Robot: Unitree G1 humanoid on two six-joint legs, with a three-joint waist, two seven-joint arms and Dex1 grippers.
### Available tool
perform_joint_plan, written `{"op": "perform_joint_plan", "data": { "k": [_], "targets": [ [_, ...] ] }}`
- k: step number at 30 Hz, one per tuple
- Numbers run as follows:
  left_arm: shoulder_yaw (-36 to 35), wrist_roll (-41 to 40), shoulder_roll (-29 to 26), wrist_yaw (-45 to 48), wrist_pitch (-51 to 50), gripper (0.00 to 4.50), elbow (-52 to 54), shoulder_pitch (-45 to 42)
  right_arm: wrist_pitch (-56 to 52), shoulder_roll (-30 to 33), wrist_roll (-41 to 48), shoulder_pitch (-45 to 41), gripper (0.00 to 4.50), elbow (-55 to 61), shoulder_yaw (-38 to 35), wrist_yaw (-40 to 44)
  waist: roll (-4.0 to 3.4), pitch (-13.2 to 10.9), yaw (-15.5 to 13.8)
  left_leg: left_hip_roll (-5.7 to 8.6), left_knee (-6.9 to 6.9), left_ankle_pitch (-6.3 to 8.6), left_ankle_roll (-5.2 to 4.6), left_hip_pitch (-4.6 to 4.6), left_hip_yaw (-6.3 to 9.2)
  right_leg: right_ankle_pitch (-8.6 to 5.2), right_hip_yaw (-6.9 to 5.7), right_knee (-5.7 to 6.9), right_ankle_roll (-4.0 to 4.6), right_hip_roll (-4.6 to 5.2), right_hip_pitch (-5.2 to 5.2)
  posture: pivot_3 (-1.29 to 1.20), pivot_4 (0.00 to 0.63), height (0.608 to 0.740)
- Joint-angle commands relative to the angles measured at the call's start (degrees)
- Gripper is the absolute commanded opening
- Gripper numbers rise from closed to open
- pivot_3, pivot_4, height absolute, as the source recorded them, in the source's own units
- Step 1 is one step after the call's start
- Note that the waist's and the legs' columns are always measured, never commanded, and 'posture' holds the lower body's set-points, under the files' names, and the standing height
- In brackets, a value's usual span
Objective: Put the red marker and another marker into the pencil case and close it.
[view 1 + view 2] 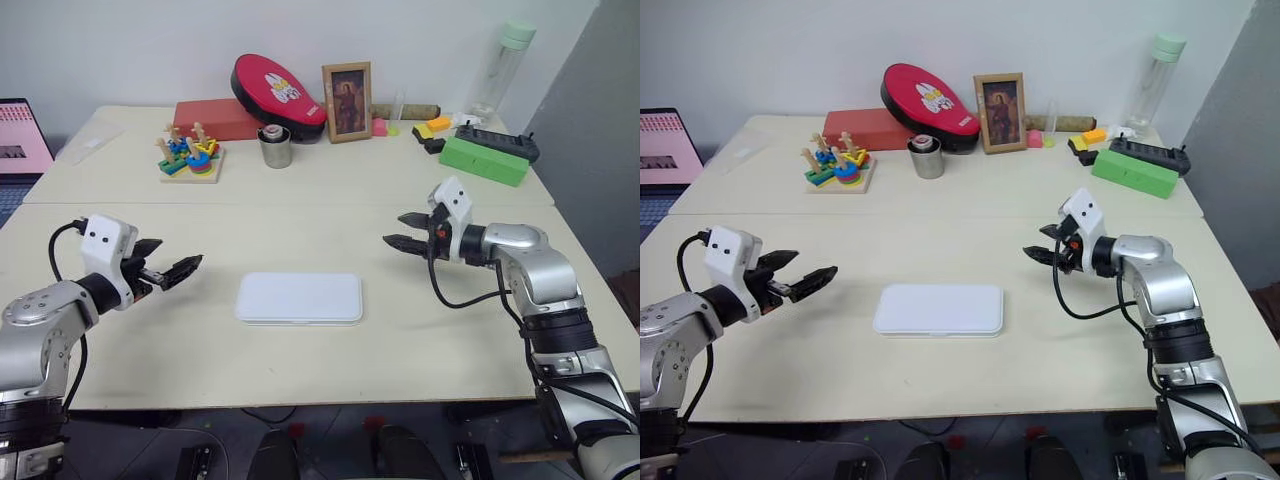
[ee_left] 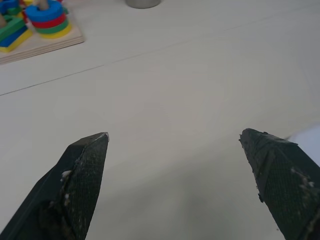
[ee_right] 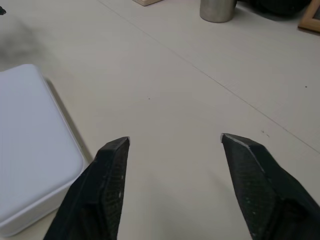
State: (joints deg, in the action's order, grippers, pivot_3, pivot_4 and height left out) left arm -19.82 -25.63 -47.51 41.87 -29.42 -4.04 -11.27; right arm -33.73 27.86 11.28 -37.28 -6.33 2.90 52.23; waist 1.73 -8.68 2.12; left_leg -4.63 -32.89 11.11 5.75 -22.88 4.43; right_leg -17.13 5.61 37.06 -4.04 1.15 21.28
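Across the middle of the frame runs the pale worktop (image 1: pixel 420 300), and at lower centre on it lies the white case (image 1: pixel 299 298), flat with its lid shut; no marker can be made out, so whether they are inside cannot be told. At lower left the left gripper (image 1: pixel 176 267) hangs above the bare worktop, well apart from the case, its fingers (image 2: pixel 82 170) spread wide with nothing between them. At right of centre the right gripper (image 1: pixel 404 231) hovers off the case's upper right corner, touching nothing, its fingers (image 3: pixel 112 175) apart and empty; its wrist view has the case's rounded corner just beside one finger. Along the upper edge stand a red box (image 1: pixel 215 118), a red oval pouch (image 1: pixel 277 88) leaning on it, a framed picture (image 1: pixel 347 101), a green block (image 1: pixel 484 160), a clear bottle (image 1: pixel 503 68), a ring-stacking toy (image 1: pixel 190 153) and a metal cup (image 1: pixel 275 147).
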Motion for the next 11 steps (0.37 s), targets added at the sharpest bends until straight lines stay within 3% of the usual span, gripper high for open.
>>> {"op": "perform_joint_plan", "data": {
  "k": [1, 3, 11],
  "targets": [
    [-0.38, 0.73, -1.04, 0.64, 1.44, 4.50, 0.72, -1.79, -0.74, 0.99, 2.26, -0.09, 4.07, 3.77, -1.63, -0.26, -0.01, -0.01, -0.10, 0.00, -0.01, 0.00, 0.00, -0.01, 0.00, 0.00, 0.00, 0.00, 0.00, 0.00, 0.00, 0.00, 0.150, 0.740],
    [-0.69, 0.79, -0.91, 0.64, 1.25, 4.50, 1.05, -1.60, -1.01, 1.39, 2.75, -0.01, 4.45, 4.02, -1.42, -0.13, -0.01, 0.00, -0.18, 0.01, 0.00, 0.00, 0.00, -0.01, 0.00, 0.00, 0.00, 0.00, 0.00, 0.01, 0.00, 0.00, 0.150, 0.740],
    [-1.88, 0.41, -0.58, -0.49, -0.07, 4.50, 3.45, -0.16, -1.27, 2.55, 3.94, -0.08, 4.45, 4.08, -0.86, 0.68, -0.01, 0.00, -0.22, 0.00, 0.00, 0.00, 0.00, 0.00, 0.00, 0.00, 0.00, 0.01, 0.00, 0.01, -0.01, 0.00, 0.150, 0.740]
  ]
}}
